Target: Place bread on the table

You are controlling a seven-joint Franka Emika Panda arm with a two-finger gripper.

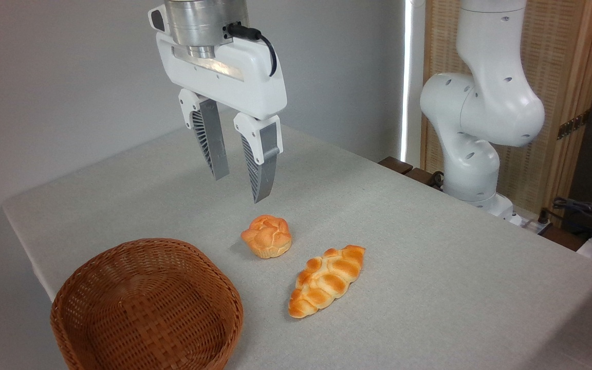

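The bread (327,280), a long braided golden-orange loaf, lies flat on the table (429,246), which is covered in grey-beige cloth. My gripper (239,187) hangs open well above the table, up and to the left of the loaf, with nothing between its ribbed grey fingers (213,144). It is closer to the small round bun than to the loaf and touches neither.
A small round cracked-top bun (266,236) sits just left of the loaf. A brown wicker basket (147,306) with nothing in it stands at the front left corner. The arm's white base (476,133) rises at the table's far right edge.
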